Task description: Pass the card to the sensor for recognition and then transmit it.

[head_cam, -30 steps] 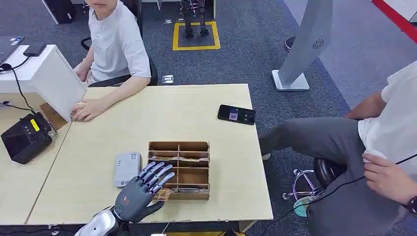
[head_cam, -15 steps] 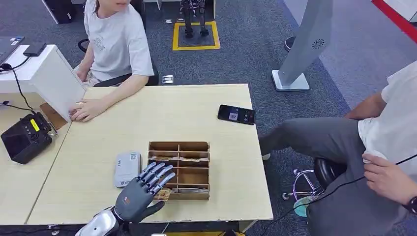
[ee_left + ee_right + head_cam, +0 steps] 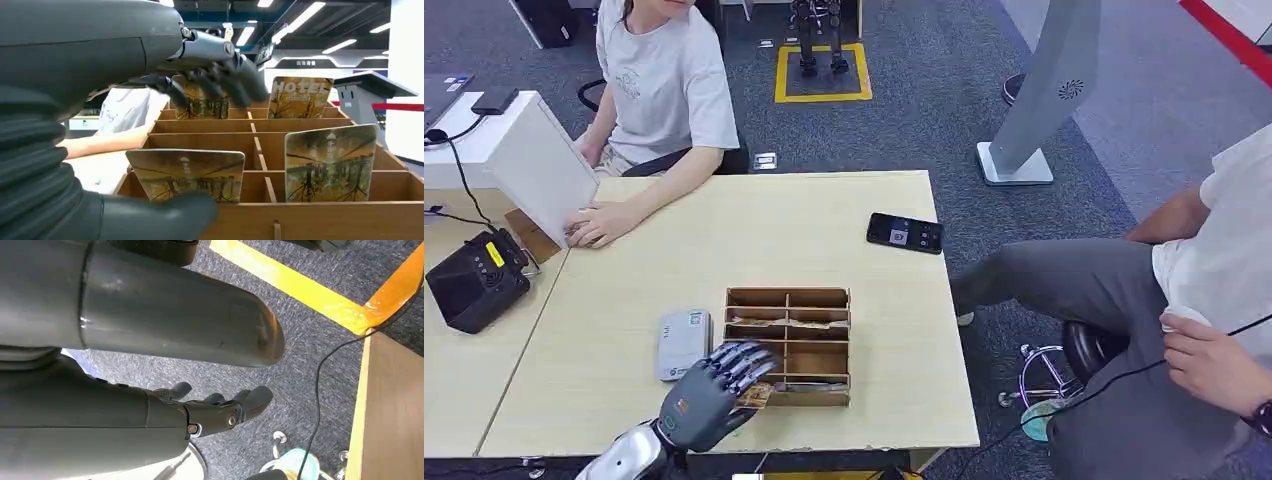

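A wooden card box [image 3: 789,300] stands near the table's front edge, with several printed cards upright in its compartments. My left hand [image 3: 707,395] is at its near-left corner, fingers bent over the nearest card [image 3: 755,395]. In the left wrist view that card [image 3: 187,172] stands between my thumb [image 3: 165,217] and my curled fingers [image 3: 220,80], with a gap still showing to the fingers. More cards [image 3: 330,162] stand beside and behind it. The grey sensor [image 3: 682,342] lies flat just left of the box. My right hand [image 3: 220,415] hangs over the floor, holding nothing.
A black phone [image 3: 904,233] lies at the table's far right. One person sits at the far left with a hand [image 3: 604,222] on the table by a white box [image 3: 539,165]. Another person [image 3: 1194,290] sits at the right. A black device [image 3: 474,280] sits on the left table.
My left hand's fingers have bent down from a spread pose toward the near-left card. The person at the far side has shifted slightly.
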### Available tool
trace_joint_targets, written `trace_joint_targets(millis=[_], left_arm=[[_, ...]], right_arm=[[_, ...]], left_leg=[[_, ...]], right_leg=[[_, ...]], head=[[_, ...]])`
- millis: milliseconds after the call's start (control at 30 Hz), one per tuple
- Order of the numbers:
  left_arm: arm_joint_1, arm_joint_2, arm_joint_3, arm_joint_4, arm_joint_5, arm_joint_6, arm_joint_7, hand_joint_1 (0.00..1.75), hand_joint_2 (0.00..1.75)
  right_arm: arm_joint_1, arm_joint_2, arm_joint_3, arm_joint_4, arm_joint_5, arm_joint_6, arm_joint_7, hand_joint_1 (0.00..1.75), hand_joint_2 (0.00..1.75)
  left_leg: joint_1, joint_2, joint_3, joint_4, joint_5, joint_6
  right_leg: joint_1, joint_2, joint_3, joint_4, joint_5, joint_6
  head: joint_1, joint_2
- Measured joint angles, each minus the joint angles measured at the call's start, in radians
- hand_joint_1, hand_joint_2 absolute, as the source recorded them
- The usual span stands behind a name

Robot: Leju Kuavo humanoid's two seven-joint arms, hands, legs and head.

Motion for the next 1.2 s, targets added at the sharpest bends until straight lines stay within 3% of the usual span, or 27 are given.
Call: trace_joint_targets(millis=[600, 633, 900, 1033, 1133, 1167, 1200], left_arm=[[-0.004, 0.000, -0.001, 0.006, 0.003, -0.005, 0.002, 1.75, 1.75], [-0.004, 0.000, -0.001, 0.006, 0.003, -0.005, 0.002, 1.62, 1.75], [-0.004, 0.000, -0.002, 0.006, 0.003, -0.005, 0.002, 1.62, 1.75], [-0.004, 0.000, -0.001, 0.006, 0.003, -0.007, 0.002, 1.75, 1.75], [-0.004, 0.000, -0.001, 0.006, 0.003, -0.008, 0.003, 1.75, 1.75], [-0.004, 0.000, -0.001, 0.006, 0.012, -0.008, 0.003, 1.75, 1.75], [-0.010, 0.007, 0.000, -0.007, 0.119, -0.027, -0.025, 1.75, 1.75]], right_arm=[[-0.001, 0.000, 0.003, -0.001, -0.004, -0.004, -0.001, 0.00, 0.00], [-0.001, 0.000, 0.003, -0.001, -0.004, -0.004, -0.001, 0.00, 0.00], [-0.001, 0.000, 0.003, -0.001, -0.004, -0.004, -0.001, 0.00, 0.00], [-0.001, 0.000, 0.003, -0.001, -0.004, -0.004, -0.001, 0.00, 0.00], [-0.001, 0.000, 0.003, -0.001, -0.005, -0.004, -0.001, 0.00, 0.00], [-0.001, 0.000, 0.004, -0.001, -0.005, -0.004, -0.001, 0.00, 0.00], [-0.001, 0.000, 0.005, -0.001, -0.006, 0.000, 0.003, 0.00, 0.00]], left_leg=[[0.000, 0.000, 0.000, 0.000, 0.000, 0.000], [0.000, 0.000, 0.000, 0.000, 0.000, 0.000], [0.000, 0.000, 0.000, 0.000, 0.000, 0.000], [0.000, 0.000, 0.000, 0.000, 0.000, 0.000], [0.000, 0.000, 0.000, 0.000, 0.000, 0.000], [0.000, 0.000, 0.000, 0.000, 0.000, 0.000], [0.000, 0.000, 0.000, 0.000, 0.000, 0.000]], right_leg=[[0.000, 0.000, 0.000, 0.000, 0.000, 0.000], [0.000, 0.000, 0.000, 0.000, 0.000, 0.000], [0.000, 0.000, 0.000, 0.000, 0.000, 0.000], [0.000, 0.000, 0.000, 0.000, 0.000, 0.000], [0.000, 0.000, 0.000, 0.000, 0.000, 0.000], [0.000, 0.000, 0.000, 0.000, 0.000, 0.000], [0.000, 0.000, 0.000, 0.000, 0.000, 0.000]], head=[[0.000, 0.000], [0.000, 0.000], [0.000, 0.000], [0.000, 0.000], [0.000, 0.000], [0.000, 0.000], [0.000, 0.000]])
